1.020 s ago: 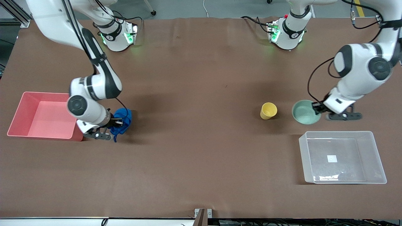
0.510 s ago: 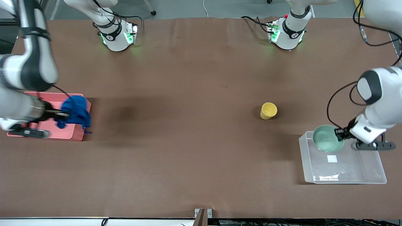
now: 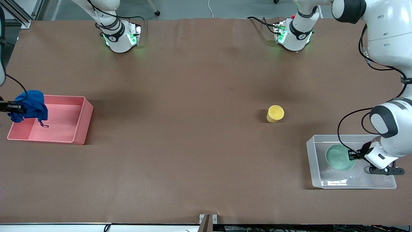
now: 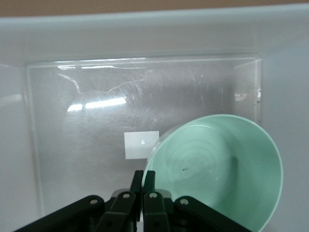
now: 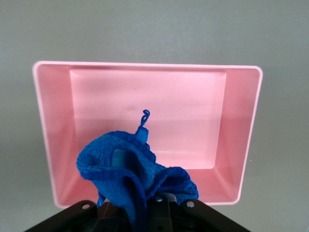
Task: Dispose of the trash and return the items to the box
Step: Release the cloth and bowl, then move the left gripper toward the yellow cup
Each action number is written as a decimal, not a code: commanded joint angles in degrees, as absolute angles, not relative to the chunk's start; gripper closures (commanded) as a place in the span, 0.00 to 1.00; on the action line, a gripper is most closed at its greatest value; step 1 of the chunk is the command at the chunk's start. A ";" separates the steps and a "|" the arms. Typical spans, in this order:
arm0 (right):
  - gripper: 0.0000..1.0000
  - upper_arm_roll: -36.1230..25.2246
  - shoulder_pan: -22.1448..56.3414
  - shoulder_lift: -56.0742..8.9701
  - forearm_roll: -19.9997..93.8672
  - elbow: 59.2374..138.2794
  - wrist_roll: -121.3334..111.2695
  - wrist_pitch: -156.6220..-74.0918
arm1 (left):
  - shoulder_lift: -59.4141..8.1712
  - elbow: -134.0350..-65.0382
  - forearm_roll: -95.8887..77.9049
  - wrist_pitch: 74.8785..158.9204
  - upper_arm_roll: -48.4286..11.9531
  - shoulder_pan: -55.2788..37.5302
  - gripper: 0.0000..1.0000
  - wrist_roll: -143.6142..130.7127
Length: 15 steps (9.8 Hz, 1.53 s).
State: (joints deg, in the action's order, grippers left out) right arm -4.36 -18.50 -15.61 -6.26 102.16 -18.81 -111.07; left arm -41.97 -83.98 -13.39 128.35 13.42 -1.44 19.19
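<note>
My left gripper (image 3: 351, 155) is shut on the rim of the mint-green bowl (image 3: 339, 157) and holds it inside the clear box (image 3: 311, 161). In the left wrist view the bowl (image 4: 222, 169) is next to the box's white label (image 4: 140, 144), with my left gripper (image 4: 144, 182) pinching its rim. My right gripper (image 3: 16, 108) is shut on the blue wad (image 3: 32, 103) over the end of the pink bin (image 3: 82, 120); its tail dangles into the bin. The right wrist view shows the wad (image 5: 130, 176) above the bin (image 5: 58, 159). The yellow cup (image 3: 275, 113) stands on the table.
The two arm bases (image 3: 119, 37) (image 3: 293, 33) stand along the table's edge farthest from the front camera. The brown table (image 3: 193, 145) lies bare between the pink bin and the yellow cup.
My left gripper carried the bowl from the table beside the cup into the clear box. My right gripper lifted the blue wad from beside the pink bin to over it.
</note>
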 commanded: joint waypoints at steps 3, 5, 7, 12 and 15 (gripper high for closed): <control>0.81 -3.08 -21.71 -21.08 -7.65 116.33 -18.81 -137.29 | -45.97 -84.46 -14.51 134.04 13.89 -1.76 0.59 20.74; 0.00 -2.90 -21.36 -24.17 -7.21 116.11 -18.02 -140.80 | -39.68 -87.08 -14.06 133.34 13.89 -1.85 0.00 20.57; 0.00 -2.81 -19.17 -21.11 -7.21 114.27 -14.34 -134.17 | -29.41 -94.35 -11.80 132.10 12.75 -2.98 0.00 19.60; 0.00 -2.55 -10.66 -5.91 -5.81 102.93 -1.09 -107.34 | -2.93 -124.49 -6.06 131.92 0.21 -2.99 0.00 8.20; 0.00 -2.55 -1.00 -0.46 -5.45 102.74 12.97 -103.11 | -3.07 -131.56 -5.98 132.80 -7.63 -3.16 0.00 5.90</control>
